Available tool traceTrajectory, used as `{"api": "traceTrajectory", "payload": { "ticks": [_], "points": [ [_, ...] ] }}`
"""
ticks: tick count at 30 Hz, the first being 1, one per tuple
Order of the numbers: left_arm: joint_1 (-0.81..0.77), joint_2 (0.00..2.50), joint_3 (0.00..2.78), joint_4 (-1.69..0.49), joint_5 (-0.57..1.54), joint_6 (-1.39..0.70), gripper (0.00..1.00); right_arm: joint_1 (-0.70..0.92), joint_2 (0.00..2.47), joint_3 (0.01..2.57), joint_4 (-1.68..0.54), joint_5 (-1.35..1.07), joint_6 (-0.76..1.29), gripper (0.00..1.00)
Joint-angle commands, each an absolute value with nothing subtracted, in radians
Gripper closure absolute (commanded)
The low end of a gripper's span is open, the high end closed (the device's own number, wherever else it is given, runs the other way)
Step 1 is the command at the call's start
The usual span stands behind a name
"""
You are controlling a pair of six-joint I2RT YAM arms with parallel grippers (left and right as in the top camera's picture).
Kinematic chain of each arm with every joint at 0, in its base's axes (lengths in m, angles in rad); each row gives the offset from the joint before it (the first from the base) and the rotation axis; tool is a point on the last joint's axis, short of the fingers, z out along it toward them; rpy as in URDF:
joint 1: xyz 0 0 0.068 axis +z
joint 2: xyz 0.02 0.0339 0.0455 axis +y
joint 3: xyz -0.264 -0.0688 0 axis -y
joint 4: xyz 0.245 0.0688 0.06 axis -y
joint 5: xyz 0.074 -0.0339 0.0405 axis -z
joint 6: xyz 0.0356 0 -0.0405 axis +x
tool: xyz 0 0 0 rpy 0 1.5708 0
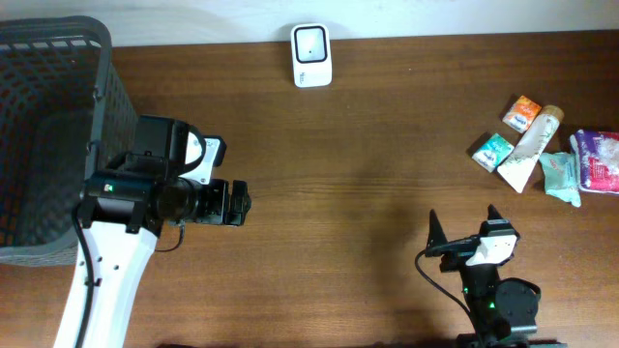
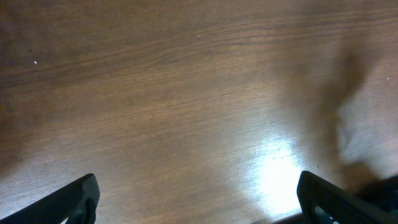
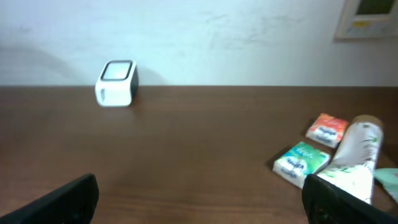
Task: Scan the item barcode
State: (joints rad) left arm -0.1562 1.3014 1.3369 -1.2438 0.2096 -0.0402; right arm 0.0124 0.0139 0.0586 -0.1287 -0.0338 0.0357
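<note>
Basket (image 1: 44, 145) at 9 o'clock, with the left gripper (image 1: 242, 203) just beside it, jaws wide apart and nothing in them. Scanner (image 1: 311, 55) sits up at 12 o'clock. Right gripper (image 1: 464, 220) at 5 o'clock is spread wide and empty too, and the tube (image 1: 530, 147) and little packets (image 1: 492, 151) lie at 3 o'clock, untouched.

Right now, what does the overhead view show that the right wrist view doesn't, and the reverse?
Only overhead: the dark basket at the left, the left gripper open over bare wood, and the purple pack at the far right. Only right wrist: a wall panel at the back. Both: the pale wall at the back, the white scanner, the orange packet, the green packet, the tube, the wooden table, and the right gripper, open.
</note>
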Motion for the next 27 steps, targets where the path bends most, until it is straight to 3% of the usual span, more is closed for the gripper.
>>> {"api": "traceTrajectory", "payload": {
  "ticks": [1,27],
  "points": [
    [-0.159,1.296,1.338,-1.242,0.213,-0.017,0.01,0.004,0.003,0.005,-0.031,0.009,0.068,0.01],
    [-0.159,1.296,1.338,-1.242,0.213,-0.017,0.01,-0.026,0.003,0.006,-0.081,0.012,-0.022,0.01]
  ]
}}
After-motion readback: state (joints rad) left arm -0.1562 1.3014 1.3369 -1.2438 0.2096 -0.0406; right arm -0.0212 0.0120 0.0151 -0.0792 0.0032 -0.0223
